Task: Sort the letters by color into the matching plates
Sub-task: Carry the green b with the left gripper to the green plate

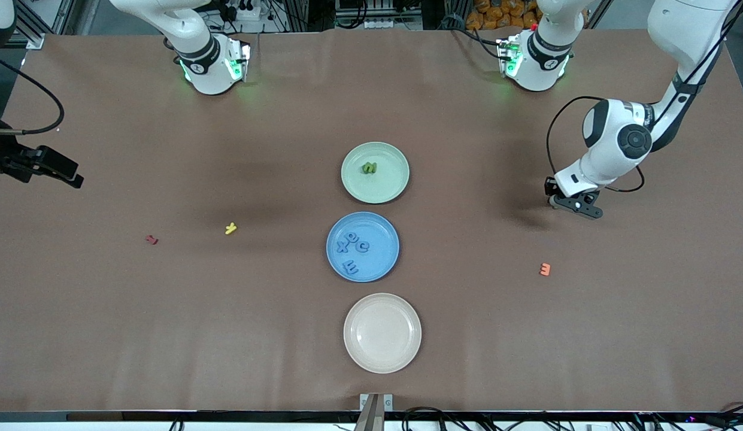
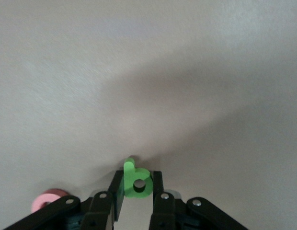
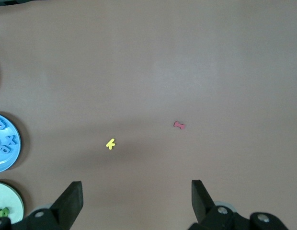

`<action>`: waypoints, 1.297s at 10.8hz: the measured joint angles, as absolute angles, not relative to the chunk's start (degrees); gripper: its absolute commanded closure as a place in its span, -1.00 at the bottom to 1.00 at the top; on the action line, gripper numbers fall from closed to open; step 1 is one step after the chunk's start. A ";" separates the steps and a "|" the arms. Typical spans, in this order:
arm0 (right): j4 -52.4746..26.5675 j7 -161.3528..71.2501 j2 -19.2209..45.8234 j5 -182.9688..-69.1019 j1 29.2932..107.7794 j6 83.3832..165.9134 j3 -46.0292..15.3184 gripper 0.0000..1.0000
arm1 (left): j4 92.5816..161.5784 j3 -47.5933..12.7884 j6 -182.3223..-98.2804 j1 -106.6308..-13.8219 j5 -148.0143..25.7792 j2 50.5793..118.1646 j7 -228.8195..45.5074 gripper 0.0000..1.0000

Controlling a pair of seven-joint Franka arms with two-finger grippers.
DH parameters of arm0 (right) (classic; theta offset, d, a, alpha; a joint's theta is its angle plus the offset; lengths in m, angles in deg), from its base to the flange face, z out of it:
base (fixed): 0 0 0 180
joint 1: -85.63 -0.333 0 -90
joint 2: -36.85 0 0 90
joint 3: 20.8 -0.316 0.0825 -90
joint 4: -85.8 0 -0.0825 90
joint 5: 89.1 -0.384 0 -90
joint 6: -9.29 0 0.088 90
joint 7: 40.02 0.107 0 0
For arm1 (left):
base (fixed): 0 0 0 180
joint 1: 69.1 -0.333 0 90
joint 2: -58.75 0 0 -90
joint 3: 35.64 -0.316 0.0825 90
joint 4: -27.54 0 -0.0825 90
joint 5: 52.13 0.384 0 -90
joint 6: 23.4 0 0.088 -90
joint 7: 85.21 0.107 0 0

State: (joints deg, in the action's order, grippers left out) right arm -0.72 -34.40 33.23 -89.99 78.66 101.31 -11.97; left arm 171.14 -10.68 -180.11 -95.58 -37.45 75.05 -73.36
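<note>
Front view: the left gripper (image 1: 572, 203) covers whatever lies beneath it, and the right gripper (image 1: 51, 167) is partly cut off at the frame's edge. Left wrist view: a pink letter (image 2: 47, 200) is half hidden by a gripper finger (image 2: 117, 194); its shape cannot be read. Right wrist view: the blue plate (image 3: 14, 153) and green plate (image 3: 12, 201) are cropped by the edge.

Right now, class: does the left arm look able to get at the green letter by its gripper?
Probably yes: the left gripper already straddles the green letter, its fingers on either side. Nothing blocks it; a pink letter lies alongside.
</note>
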 measured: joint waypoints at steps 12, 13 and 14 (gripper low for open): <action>-0.72 -34.80 33.23 -90.02 78.44 101.72 -12.11 -1.00 | 152.90 -1.26 -155.78 -68.35 -37.49 72.95 -122.34 1.00; -0.72 -34.80 33.23 -90.04 78.42 101.68 -12.13 -1.00 | 151.79 -0.87 -155.78 -64.80 -37.80 73.82 -127.99 1.00; -0.72 -34.80 33.23 -90.04 78.43 101.60 -12.13 -1.00 | 150.43 -0.49 -155.78 -61.57 -38.20 75.05 -132.77 1.00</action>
